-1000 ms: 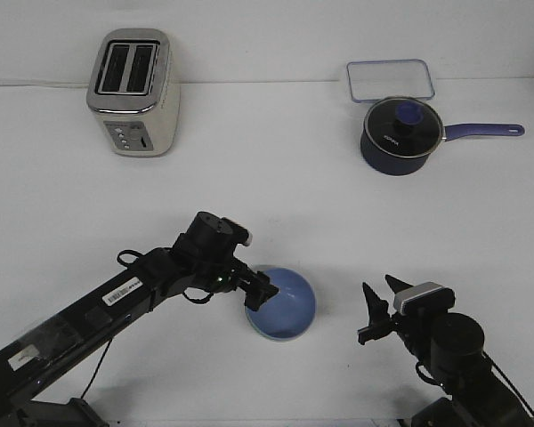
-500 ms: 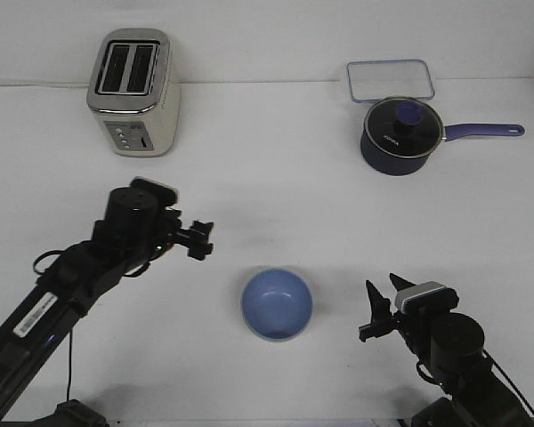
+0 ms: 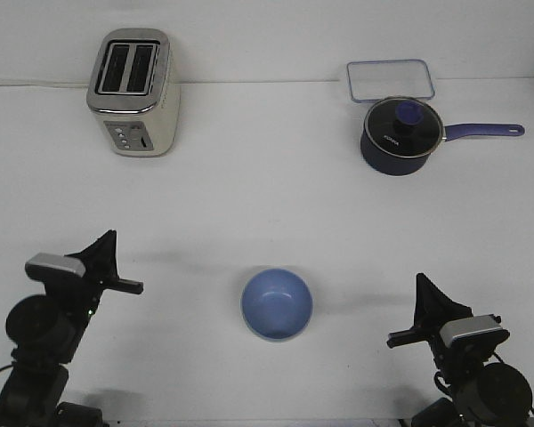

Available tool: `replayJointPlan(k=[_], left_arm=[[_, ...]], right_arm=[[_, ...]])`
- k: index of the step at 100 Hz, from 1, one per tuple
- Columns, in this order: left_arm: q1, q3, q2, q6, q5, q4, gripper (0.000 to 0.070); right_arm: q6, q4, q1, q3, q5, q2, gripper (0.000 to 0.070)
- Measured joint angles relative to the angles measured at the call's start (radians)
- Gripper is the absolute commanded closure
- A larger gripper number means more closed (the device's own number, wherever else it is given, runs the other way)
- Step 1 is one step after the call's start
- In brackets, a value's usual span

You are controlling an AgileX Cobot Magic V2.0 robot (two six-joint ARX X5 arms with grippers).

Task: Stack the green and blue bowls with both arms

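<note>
With the blue bowl [image 3: 277, 304] upright at table centre between the left gripper [image 3: 109, 264] and right gripper [image 3: 420, 313], both empty, finger spread indiscernible, and no green bowl visible, confirm the stack sits level before you finish

Only a blue bowl [image 3: 277, 304] shows at the bottom middle; a green one under it cannot be told. Both arms are cut off by the bottom edge. The left gripper [image 3: 116, 267] and right gripper [image 3: 412, 318] show only from the side, so open or closed is unclear.
</note>
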Motion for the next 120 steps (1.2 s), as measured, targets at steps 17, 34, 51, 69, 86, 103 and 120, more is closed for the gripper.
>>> replayJointPlan(k=[17,34,51,69,86,103,120], left_arm=[[0.024,-0.092,-0.121,0.001,-0.023,-0.002,0.0685],[0.023,-0.092,-0.153,0.001,-0.022,0.028,0.0685],[0.023,-0.09,-0.166,-0.002,-0.022,0.039,0.0685],[0.023,-0.09,-0.166,-0.003,-0.022,0.038,0.0685],[0.023,-0.09,-0.166,-0.003,-0.022,0.039,0.0685],[0.024,-0.09,-0.177,0.009,-0.022,0.034,0.0685],[0.069,-0.154,-0.238,0.019,-0.001,0.052,0.0685]], right_arm=[[-0.006,0.008,0.0,-0.019,0.018,-0.002,0.07],[-0.007,0.027,0.0,-0.019,0.015,-0.002,0.07],[-0.007,0.027,0.0,-0.019,0.015,-0.002,0.07],[-0.007,0.027,0.0,-0.019,0.015,-0.002,0.07],[-0.007,0.027,0.0,-0.019,0.015,-0.002,0.07],[-0.007,0.027,0.0,-0.019,0.015,-0.002,0.07],[-0.007,0.027,0.0,-0.019,0.015,-0.002,0.07]])
